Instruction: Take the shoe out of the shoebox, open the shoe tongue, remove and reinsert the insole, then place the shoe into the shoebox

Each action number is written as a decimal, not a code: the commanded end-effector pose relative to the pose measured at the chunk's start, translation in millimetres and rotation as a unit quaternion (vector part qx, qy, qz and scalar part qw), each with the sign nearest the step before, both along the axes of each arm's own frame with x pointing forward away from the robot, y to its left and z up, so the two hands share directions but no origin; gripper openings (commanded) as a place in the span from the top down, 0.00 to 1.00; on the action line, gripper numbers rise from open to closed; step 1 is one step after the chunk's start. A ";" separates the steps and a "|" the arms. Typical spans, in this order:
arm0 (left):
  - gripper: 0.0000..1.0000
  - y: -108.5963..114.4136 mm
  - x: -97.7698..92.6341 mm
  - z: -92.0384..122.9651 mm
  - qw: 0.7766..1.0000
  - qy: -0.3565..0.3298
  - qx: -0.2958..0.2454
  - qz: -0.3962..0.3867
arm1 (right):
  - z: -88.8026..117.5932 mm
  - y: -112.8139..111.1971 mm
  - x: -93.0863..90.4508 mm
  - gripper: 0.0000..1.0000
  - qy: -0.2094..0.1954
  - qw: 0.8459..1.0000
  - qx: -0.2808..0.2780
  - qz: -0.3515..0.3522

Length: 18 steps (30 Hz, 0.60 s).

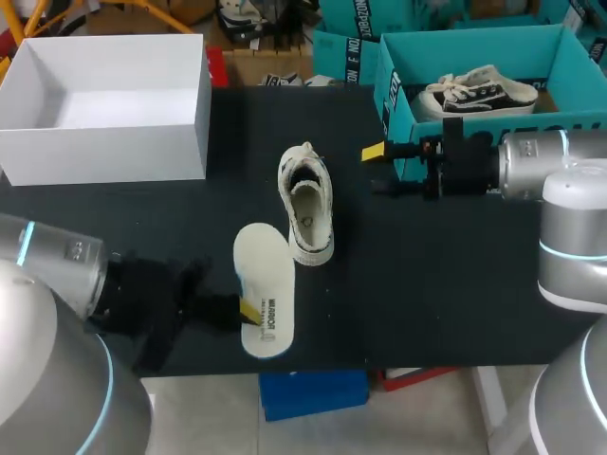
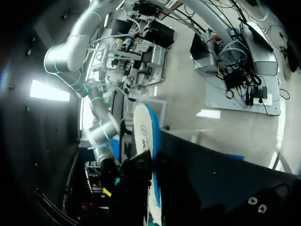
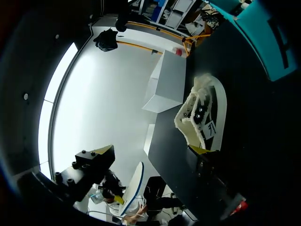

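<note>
I count one shoe (image 1: 305,204) on the desk (image 1: 427,284), lying opening-up near the middle; one insole (image 1: 266,284), out of the shoe and at about 7 o'clock from it; one white shoebox (image 1: 201,104), open, at 10 o'clock from the shoe; one teal box (image 1: 474,128) at 2 o'clock, with a second shoe (image 1: 484,92) inside it. My left claw (image 1: 248,311) is clenched on the near end of the insole; only one of its yellow tips shows, the rest being dark against the desk; from its wrist camera the insole (image 2: 143,141) is seen edge-on, its near end hidden behind the claw. My right claw (image 1: 379,169) hangs at 2 o'clock from the shoe, fingers spread and holding nothing; the shoe's tongue is hard to make out.
</note>
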<state>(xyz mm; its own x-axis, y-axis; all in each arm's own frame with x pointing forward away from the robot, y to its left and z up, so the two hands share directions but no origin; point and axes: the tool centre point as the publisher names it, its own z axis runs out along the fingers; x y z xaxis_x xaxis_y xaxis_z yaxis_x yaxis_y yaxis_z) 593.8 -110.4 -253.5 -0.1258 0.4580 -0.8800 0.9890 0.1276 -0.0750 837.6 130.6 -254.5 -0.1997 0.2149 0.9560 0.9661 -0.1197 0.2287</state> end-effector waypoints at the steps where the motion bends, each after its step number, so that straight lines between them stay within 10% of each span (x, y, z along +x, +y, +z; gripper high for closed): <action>1: 1.00 23.0 -6.0 -38.9 0.985 -0.086 -0.117 0.095 | -0.6 1.8 0.4 0.00 0.000 1.000 -0.001 -0.001; 18: 1.00 -7.3 63.6 -36.4 0.975 -0.109 -0.161 0.105 | -0.6 1.8 0.4 0.00 0.000 1.000 -0.001 -0.001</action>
<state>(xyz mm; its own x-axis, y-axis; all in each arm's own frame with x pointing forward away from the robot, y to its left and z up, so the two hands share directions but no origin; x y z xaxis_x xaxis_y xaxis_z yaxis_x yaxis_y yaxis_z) 642.6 -99.3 -286.1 0.0166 0.1372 -0.9904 0.9446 0.3226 0.0605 838.0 130.8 -254.3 -0.1993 0.2165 0.9557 0.9664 -0.1183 0.2284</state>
